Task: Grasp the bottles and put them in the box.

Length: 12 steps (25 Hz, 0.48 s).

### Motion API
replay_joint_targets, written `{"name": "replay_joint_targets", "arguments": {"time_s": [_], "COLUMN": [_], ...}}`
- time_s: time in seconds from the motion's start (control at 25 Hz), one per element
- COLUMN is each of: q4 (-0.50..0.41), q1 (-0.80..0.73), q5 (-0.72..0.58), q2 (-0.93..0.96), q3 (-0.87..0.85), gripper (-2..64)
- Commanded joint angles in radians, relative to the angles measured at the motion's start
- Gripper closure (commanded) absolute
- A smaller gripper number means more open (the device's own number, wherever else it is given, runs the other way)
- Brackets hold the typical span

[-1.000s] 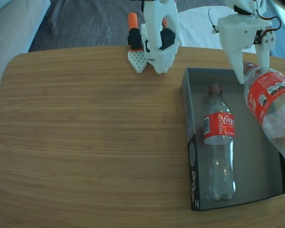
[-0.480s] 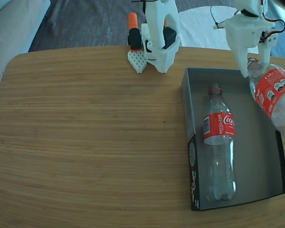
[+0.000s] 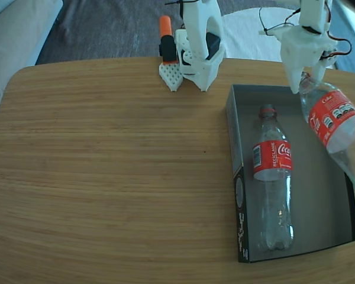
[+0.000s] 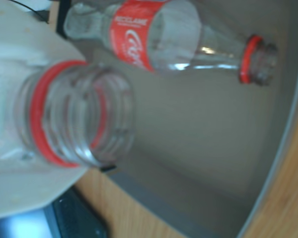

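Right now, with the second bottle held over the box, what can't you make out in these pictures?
- Held bottle: its base runs off the fixed view's right edge.
- Gripper: one fingertip hidden behind the bottle neck in the fixed view; the wrist view shows the gripper only as blurred white.
- Box: far wall cut off in the wrist view.

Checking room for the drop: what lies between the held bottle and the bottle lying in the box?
Only bare grey box floor separates the held bottle from the lying bottle, in the fixed view.
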State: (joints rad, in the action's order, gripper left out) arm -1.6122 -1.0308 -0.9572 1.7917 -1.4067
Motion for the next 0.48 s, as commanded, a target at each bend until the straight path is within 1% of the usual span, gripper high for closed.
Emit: {"name": "replay_joint_targets", "arguments": {"time_s": [0.0,0.12,0.2,0.32,0.36,0.44], "q4": [0.028,0.040,0.026,0.025,0.025,0.025], "q1": [-0.002,0.009,0.015,0.064,0.078,0.091], "q5": [-0.003,-0.003,-0.003,-0.002,0.009,0.078], "q2": [0.029,0.031,0.032,0.040,0.043,0.040], "q3": [-0.021,-0.049,-0.074,-0.146,-0.158,-0.153], "gripper": [61.4,61.5,61.5,61.5,61.5,61.5]}}
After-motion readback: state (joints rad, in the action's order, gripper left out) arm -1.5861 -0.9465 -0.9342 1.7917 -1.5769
